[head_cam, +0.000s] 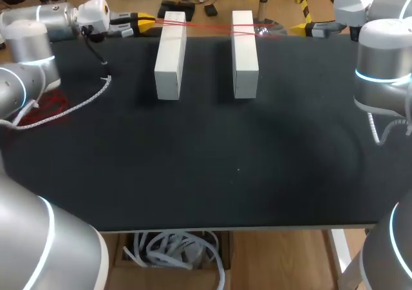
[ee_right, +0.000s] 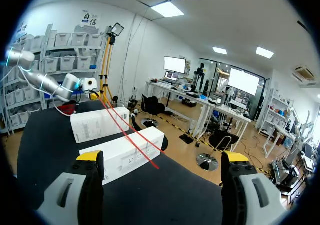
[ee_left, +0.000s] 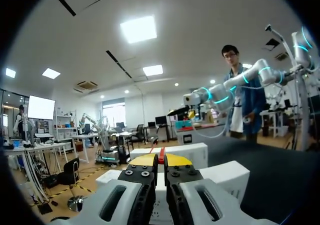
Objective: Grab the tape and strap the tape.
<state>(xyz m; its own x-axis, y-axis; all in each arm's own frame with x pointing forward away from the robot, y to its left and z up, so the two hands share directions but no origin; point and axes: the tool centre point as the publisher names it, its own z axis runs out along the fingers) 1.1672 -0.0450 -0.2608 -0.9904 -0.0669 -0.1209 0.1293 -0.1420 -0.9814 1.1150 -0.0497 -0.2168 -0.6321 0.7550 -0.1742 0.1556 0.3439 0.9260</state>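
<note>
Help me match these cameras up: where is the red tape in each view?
Head view: red tape stretched across the far ends of both white boxes, from the left gripper.
Left wrist view: red tape pinched between the left gripper's yellow tips.
Right wrist view: red tape crossing both boxes, ahead of the open right gripper.
Shared landmark: the white boxes.

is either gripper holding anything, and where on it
Left gripper is shut on the red tape, at its end on that side; right gripper is open, holding nothing.
</note>
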